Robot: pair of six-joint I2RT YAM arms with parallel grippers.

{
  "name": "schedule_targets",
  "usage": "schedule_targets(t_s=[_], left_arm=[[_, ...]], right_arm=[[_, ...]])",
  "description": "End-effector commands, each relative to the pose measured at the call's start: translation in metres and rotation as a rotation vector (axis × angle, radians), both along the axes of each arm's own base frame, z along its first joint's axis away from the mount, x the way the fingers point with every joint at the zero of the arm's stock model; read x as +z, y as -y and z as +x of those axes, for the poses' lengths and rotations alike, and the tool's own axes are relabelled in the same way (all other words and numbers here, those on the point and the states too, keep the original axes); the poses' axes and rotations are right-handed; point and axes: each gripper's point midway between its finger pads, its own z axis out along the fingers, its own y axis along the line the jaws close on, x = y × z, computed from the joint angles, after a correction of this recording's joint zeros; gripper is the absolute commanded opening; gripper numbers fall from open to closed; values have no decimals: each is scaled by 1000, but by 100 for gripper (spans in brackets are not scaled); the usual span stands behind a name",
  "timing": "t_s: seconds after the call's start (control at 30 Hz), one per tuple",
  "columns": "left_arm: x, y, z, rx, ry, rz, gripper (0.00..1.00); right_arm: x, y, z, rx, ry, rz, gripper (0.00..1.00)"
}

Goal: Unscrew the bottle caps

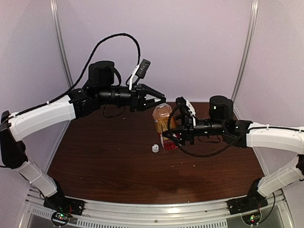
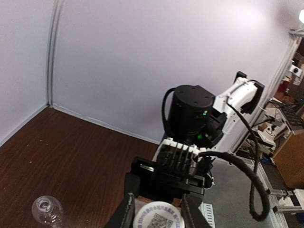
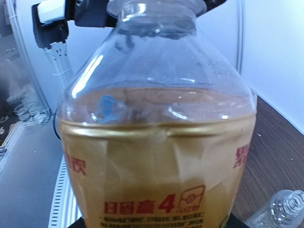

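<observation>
Currently the amber bottle (image 1: 162, 118) is in the air, slightly tilted, at the centre of the top view above the brown tabletop (image 1: 104, 161), held from both ends. The right fingers (image 1: 172, 137) come in from the right of the frame and are clamped on its lower body, at the red label. In the right wrist view the bottle fills most of the frame, with brown liquid up to the shoulder.

The left fingers (image 1: 161, 99) reach in from the upper left and sit on top of the bottle. In the left wrist view they are closed tight on the white cap (image 2: 159, 219) at the bottom edge of the frame, one finger on each side. A printed square code shows on the cap's top.

A small clear bottle is on the tabletop just below-left of the amber bottle, not touching it.

The clear bottle (image 2: 46, 210) is at the lower left of the left wrist view with its neck open. It also shows at the lower right of the right wrist view — near the amber bottle, apart from it.
</observation>
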Motion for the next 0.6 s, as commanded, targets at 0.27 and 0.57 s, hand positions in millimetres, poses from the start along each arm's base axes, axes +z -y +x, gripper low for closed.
schedule_targets(t_s=[0.27, 0.57], left_arm=[[-18, -7, 55, 554, -181, 103, 9], [7, -2, 34, 403, -60, 52, 45]], right_arm=[[5, 26, 48, -302, 142, -50, 36], [6, 18, 28, -182, 122, -36, 36]])
